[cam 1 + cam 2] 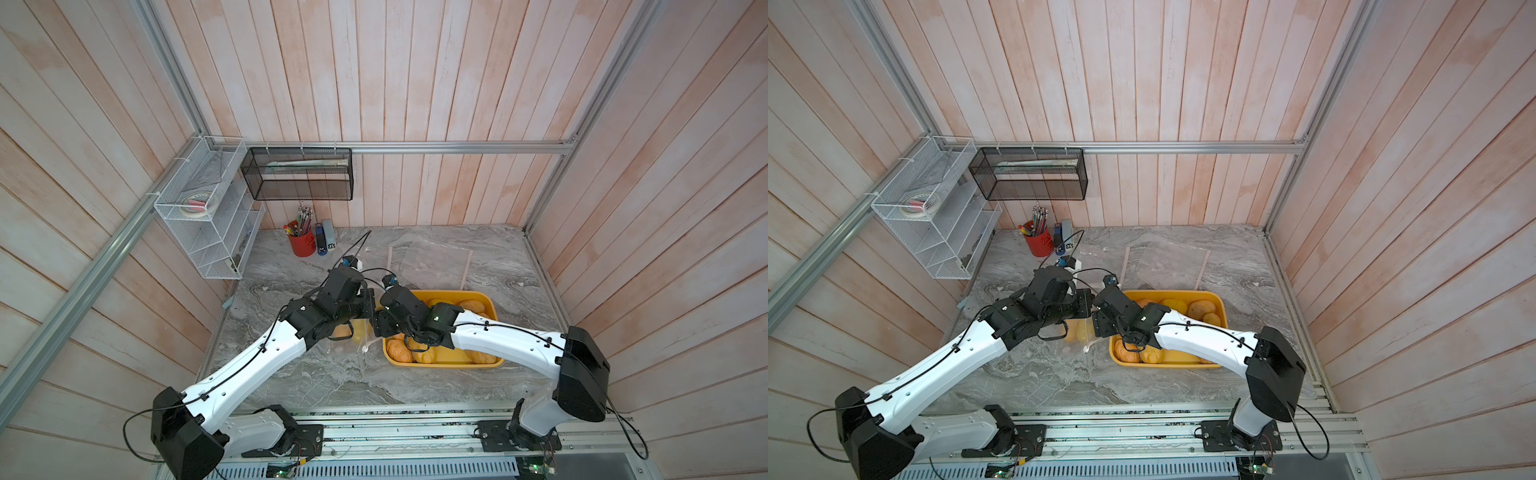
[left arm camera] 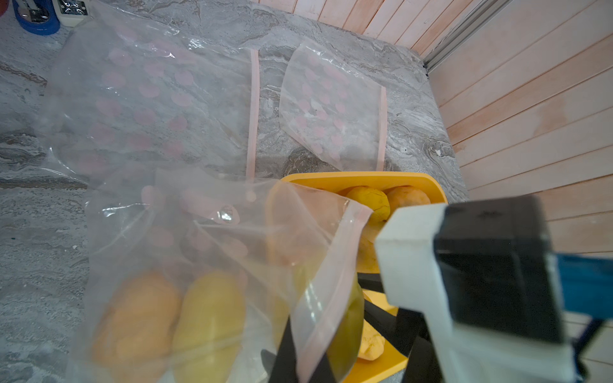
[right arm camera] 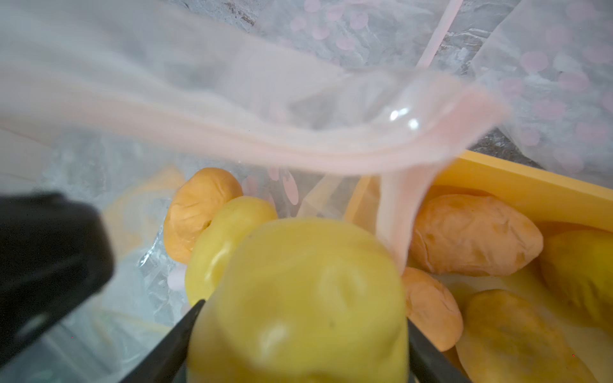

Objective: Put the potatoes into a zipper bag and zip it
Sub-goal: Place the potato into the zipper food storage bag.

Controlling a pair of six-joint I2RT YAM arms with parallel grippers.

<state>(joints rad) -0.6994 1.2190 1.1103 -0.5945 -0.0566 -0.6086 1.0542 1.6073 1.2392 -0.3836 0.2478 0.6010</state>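
Observation:
My left gripper (image 2: 303, 361) is shut on the pink zip rim of a clear, pink-dotted zipper bag (image 2: 185, 238) and holds its mouth up beside the yellow tray (image 1: 492, 305). An orange potato (image 2: 139, 318) and a yellow potato (image 2: 209, 321) lie inside the bag. My right gripper (image 3: 303, 338) is closed around a greenish-yellow potato (image 3: 298, 291) right at the bag's mouth, under the lifted rim (image 3: 298, 146). Several more potatoes (image 3: 471, 235) lie in the tray (image 3: 517, 185). In both top views the arms' wrists cover both grippers.
Two more flat zipper bags (image 2: 149, 99) (image 2: 331, 106) lie on the marble table behind the tray. At the back left stand a red pen cup (image 1: 302, 245), a black mesh shelf (image 1: 297, 174) and a white wire rack (image 1: 208, 216). The right arm's wrist (image 2: 481, 272) hangs close to my left gripper.

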